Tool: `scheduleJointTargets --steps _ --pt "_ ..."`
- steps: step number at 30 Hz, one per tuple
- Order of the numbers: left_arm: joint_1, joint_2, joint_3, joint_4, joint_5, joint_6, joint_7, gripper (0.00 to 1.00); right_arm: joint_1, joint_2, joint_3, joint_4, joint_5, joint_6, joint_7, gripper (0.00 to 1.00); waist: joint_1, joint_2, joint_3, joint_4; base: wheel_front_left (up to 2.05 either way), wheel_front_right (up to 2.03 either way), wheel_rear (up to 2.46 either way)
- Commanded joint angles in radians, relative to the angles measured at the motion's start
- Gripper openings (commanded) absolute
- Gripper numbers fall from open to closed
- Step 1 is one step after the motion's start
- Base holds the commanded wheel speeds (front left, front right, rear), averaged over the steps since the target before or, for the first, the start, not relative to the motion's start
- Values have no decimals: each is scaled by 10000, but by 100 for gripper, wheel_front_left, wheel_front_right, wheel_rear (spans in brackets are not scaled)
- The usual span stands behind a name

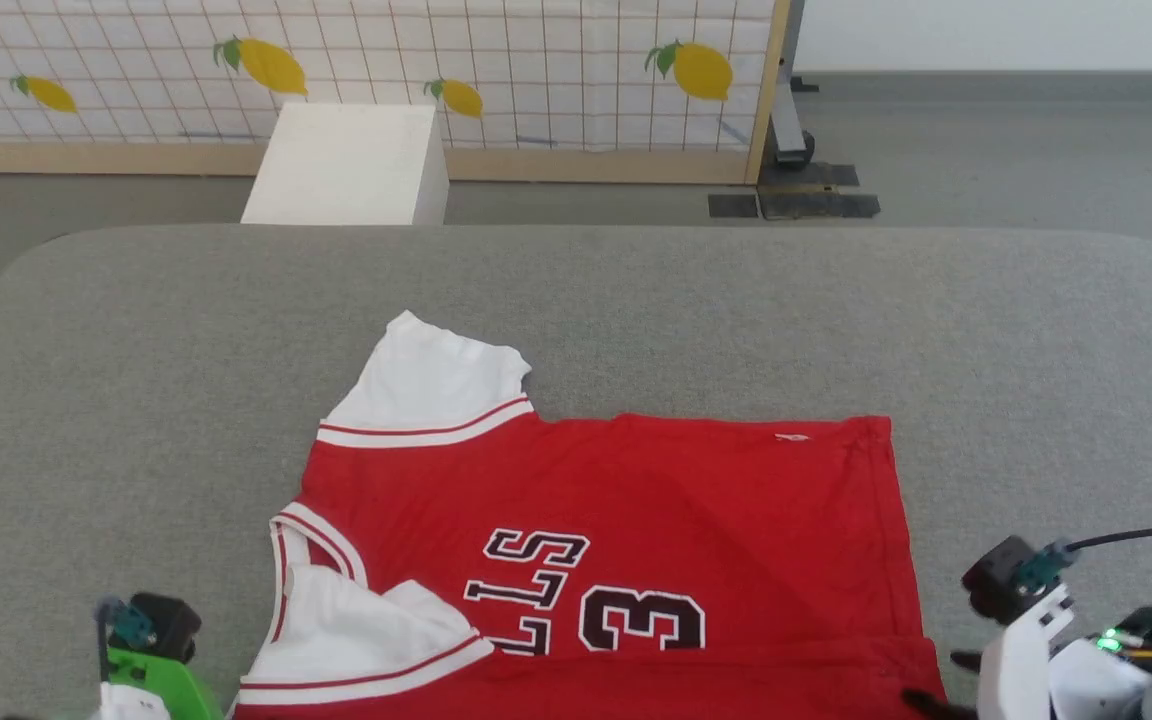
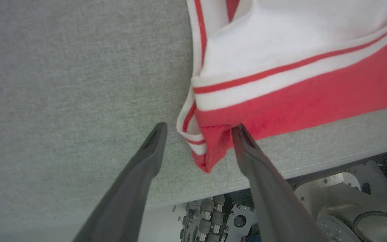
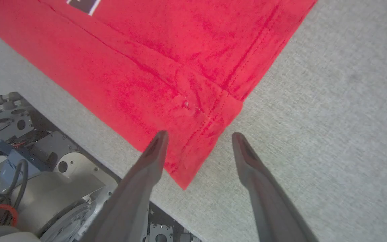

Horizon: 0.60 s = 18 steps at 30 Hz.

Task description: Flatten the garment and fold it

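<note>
Head view: the garment (image 1: pixel 596 560) lay flat on the table (image 1: pixel 636 300) toward 6 o'clock, its near edge turned over. Left wrist view: the left hand (image 2: pixel 200 127) stood spread, gripping nothing, straddling the collar-end corner. Right wrist view: the right hand (image 3: pixel 198 134) stood likewise spread at the hem corner. Judged: first fold laid; the next move calls for fresh grips at 12 o'clock.

Shirt (image 1: pixel 636 500), red front: black white-outlined letters "LLS" (image 1: pixel 528 572), rest of word hidden under folded red near edge. Beside letters, number "3" (image 1: pixel 642 620). Small tag (image 1: pixel 792 437) at far edge: unreadable.
</note>
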Motion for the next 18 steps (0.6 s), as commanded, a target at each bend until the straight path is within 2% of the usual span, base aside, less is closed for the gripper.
scheduleJointTargets --steps 1,5,10,15,16,17,18 --pt "-179 232 146 -280 118 78 -103 100 215 59 -343 -223 -225 -15 -230 100 0 0 -197 112 0 0 0" --pt "-551 773 598 -1170 330 385 -261 100 581 409 -1715 -804 -795 -15 -856 100 0 0 -251 96 0 0 0" --pt "-1479 1059 1150 -1749 669 774 -457 100 1125 1370 -3596 -1636 -1699 -15 -1302 100 0 0 -34 -149 0 0 0" --pt "-2912 798 1296 -1342 1654 1002 -1108 100 1530 2562 -5232 -2463 -2644 -15 -1755 100 0 0 516 -561 0 0 0" --pt "-3308 652 1277 -1117 1856 1014 -1232 100 1596 2864 -5540 -2662 -2880 -15 -1866 100 0 0 714 -687 0 0 0" --pt "-4211 378 1229 -463 2265 974 -1468 100 1616 3528 -6125 -2996 -3335 -15 -2291 100 0 0 1184 -999 0 0 0" --pt "-4567 292 1190 -189 2426 937 -1530 100 1606 3751 -6252 -3102 -3500 -15 -2465 100 0 0 1381 -1119 0 0 0"
